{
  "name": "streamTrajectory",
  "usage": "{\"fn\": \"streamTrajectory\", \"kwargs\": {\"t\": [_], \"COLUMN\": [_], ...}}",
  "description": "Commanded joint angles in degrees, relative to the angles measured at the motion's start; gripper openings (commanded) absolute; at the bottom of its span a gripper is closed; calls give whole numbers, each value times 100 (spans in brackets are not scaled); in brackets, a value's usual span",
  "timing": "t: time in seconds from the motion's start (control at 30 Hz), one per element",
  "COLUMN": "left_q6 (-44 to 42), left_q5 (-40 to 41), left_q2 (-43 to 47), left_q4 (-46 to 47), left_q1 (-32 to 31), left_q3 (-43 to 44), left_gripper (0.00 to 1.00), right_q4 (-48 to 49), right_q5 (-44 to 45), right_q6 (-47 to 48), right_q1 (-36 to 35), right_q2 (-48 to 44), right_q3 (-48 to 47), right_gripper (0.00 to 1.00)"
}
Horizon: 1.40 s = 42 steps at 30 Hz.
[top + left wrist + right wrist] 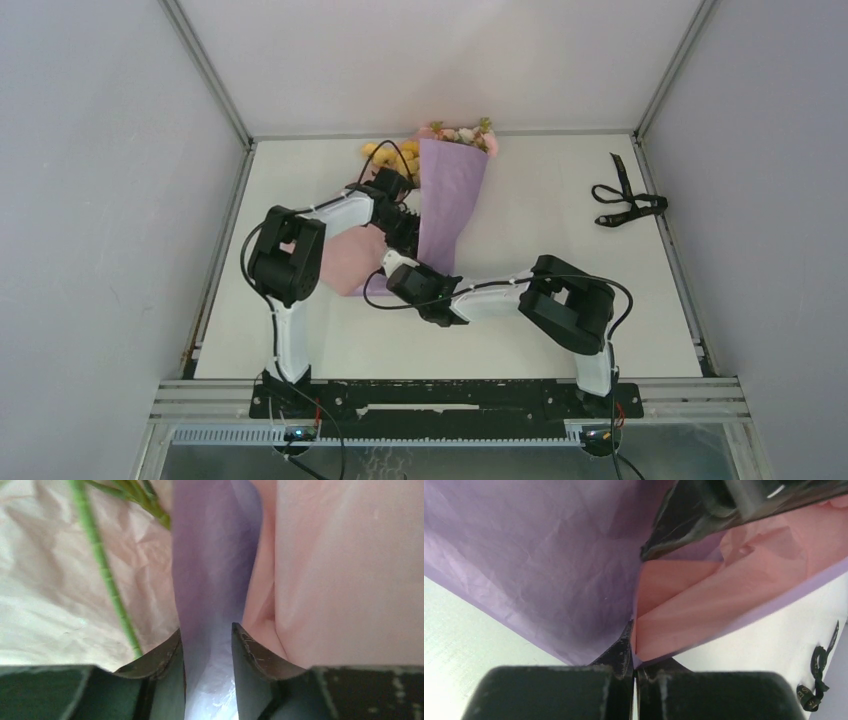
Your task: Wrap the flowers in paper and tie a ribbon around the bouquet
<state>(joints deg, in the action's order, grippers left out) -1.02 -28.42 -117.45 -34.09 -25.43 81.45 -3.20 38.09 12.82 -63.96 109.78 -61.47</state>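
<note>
Lilac paper point(447, 200), pink inside, is lying coned around pink, yellow and white flowers point(465, 135) at the table's point(560, 230) far middle, the right gripper point(633, 650) pinching its edge fully closed, the left gripper point(206, 628) standing half-parted astride a purple fold

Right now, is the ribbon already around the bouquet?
No, the ribbon lies loose on the table near its right edge, well apart from the bouquet.

stems point(102, 570) mostly hidden (under paper point(448, 200)), ribbon point(628, 203) tiny
</note>
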Motion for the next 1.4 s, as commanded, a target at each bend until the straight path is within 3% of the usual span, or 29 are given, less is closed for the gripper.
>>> {"fn": "streamTrajectory", "kwargs": {"t": [0.0, 0.07, 0.3, 0.37, 0.4, 0.43, 0.5, 0.63, 0.83, 0.87, 0.9, 1.0, 1.03, 1.13, 1.3, 1.37], "left_q6": [-68, -202, -277, 133, 497, 792, 1008, 1088, 1300, 1289, 1281, 1352, 1320, 1246, 1202, 1235], "left_q5": [-586, -771, -1605, -2167, -2407, -2526, -2361, -1874, -2346, -2437, -2532, -2630, -2625, -2507, -1580, -1445], "left_q2": [664, 891, 1569, 1691, 1717, 1691, 1518, 760, 35, 47, 82, 230, 265, 358, 310, 177], "left_q4": [-72, -176, -18, 504, 909, 1256, 1525, 1035, 864, 915, 988, 1175, 1134, 923, 845, 831], "left_q1": [443, 661, 1289, 1253, 1221, 1167, 1031, 846, 723, 693, 669, 651, 672, 818, 1261, 1355], "left_q3": [82, 176, 366, 213, 97, 1, 71, 636, 1176, 1187, 1167, 999, 955, 695, 155, 61], "left_gripper": [46, 56, 73, 84, 97, 99, 100, 100, 99, 93, 79, 20, 4, 0, 0, 0], "right_q4": [-122, -182, -244, -273, -276, -284, -286, -302, -252, -251, -257, -309, -323, -375, -341, -407], "right_q5": [-293, -337, -364, -363, -370, -374, -364, -320, -292, -273, -255, -216, -186, -52, -19, -25], "right_q6": [143, 132, 248, 268, 276, 283, 284, 287, 415, 444, 463, 500, 513, 564, 966, 1218], "right_q1": [-58, -48, -31, -24, -30, -36, -33, -43, -74, -82, -83, -96, -97, -135, -409, -541], "right_q2": [166, 204, 248, 262, 271, 280, 277, 263, 263, 264, 270, 260, 251, 189, -230, -485], "right_q3": [-170, -165, -168, -167, -170, -171, -172, -170, -168, -170, -172, -170, -166, -166, 36, 158], "right_gripper": [0, 0, 0, 0, 0, 0, 0, 0, 0, 0, 0, 0, 0, 12, 62, 75]}}
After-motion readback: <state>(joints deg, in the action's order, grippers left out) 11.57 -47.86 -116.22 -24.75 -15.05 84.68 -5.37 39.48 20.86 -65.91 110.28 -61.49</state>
